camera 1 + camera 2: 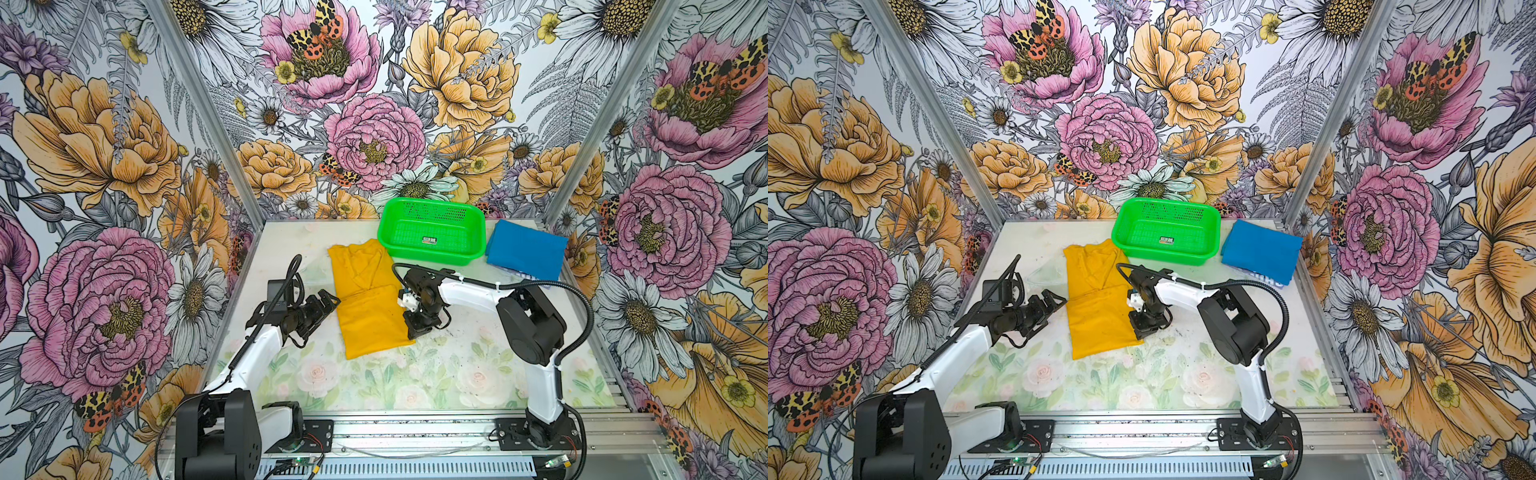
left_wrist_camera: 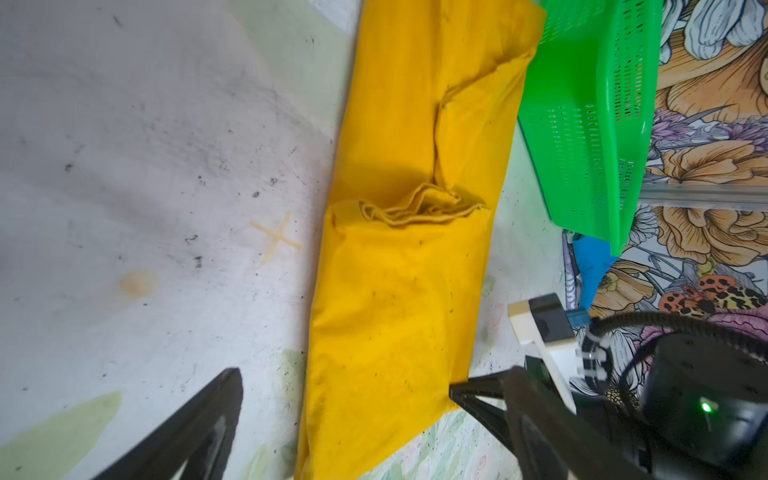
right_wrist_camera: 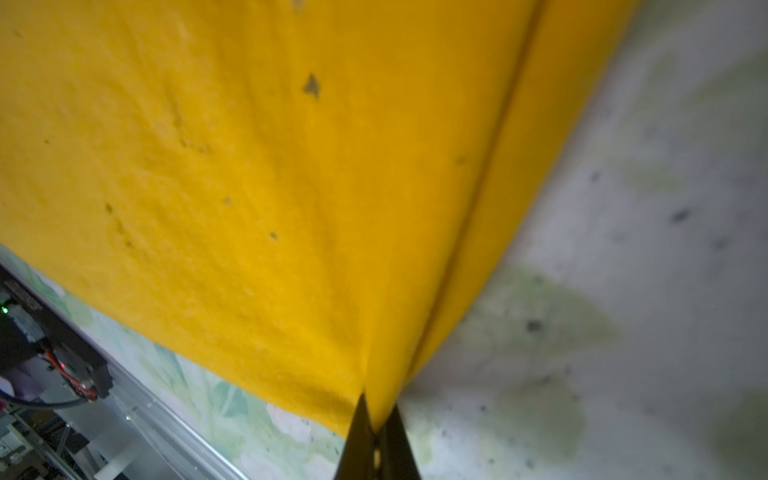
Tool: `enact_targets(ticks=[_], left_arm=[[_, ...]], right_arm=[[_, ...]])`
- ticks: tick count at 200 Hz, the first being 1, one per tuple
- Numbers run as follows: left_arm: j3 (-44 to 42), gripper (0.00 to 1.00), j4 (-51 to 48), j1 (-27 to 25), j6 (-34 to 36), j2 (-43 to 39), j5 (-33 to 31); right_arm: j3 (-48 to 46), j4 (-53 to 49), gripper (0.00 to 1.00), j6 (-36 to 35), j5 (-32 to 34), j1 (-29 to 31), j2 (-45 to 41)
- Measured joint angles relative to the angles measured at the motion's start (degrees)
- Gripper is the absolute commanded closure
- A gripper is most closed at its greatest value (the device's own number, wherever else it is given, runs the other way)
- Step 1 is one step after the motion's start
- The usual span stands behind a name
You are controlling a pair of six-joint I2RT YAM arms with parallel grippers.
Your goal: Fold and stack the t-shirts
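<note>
Mustard-yellow soft cloth t-shirt (image 1: 370,299) at mid-table, flat on pale floral-print tabletop (image 1: 457,370), just in front of bright green perforated plastic basket (image 1: 432,212). Far end reaches basket's near L corner: touching or tucked under, can't tell. Long axis near-to-far, tilted a bit. Near half doubled over, w/ bunched hem across the middle in left wrist view. R gripper (image 3: 376,419) clamped tight on shirt's near R corner, cloth pinched btwn the tips. Corner lifted or not, can't tell. L gripper (image 1: 328,301) spread wide, nothing in it, just beside shirt's L edge at abt mid-length, pointing across the cloth. Bright blue cloth t-shirt (image 1: 525,249) folded square at far R, beside basket, well apart from both grippers. Looks like last fold of the yellow one in hand: near end prob goes over far end, along the long axis, away from R gripper. Prob needs a 2nd grip on near L corner, nearward of L gripper along that edge; L arm clearly the closer one. Risk w/ one corner only: skewed fold, layers sliding. For stacking, blue lies far-R of the yellow, so R arm nearer.
</note>
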Motion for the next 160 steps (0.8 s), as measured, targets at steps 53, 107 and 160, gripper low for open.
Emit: enact_targets(ticks=[53, 107, 160], left_arm=[[0.0, 0.01, -1.9, -1.9, 0.0, 0.2, -0.8], [-0.3, 0.03, -1.9, -8.3, 0.1, 0.5, -2.0], [-4.9, 0.14, -1.6, -12.6, -1.9, -2.0, -4.5]], right_arm=[[-21.9, 1.0, 0.54, 0.6, -4.2, 5.8, -18.0], [-12.5, 0.6, 0.53, 0.8, -0.6, -1.9, -22.5], [2.7, 2.7, 0.61, -1.7, 1.0, -2.8, -3.4]])
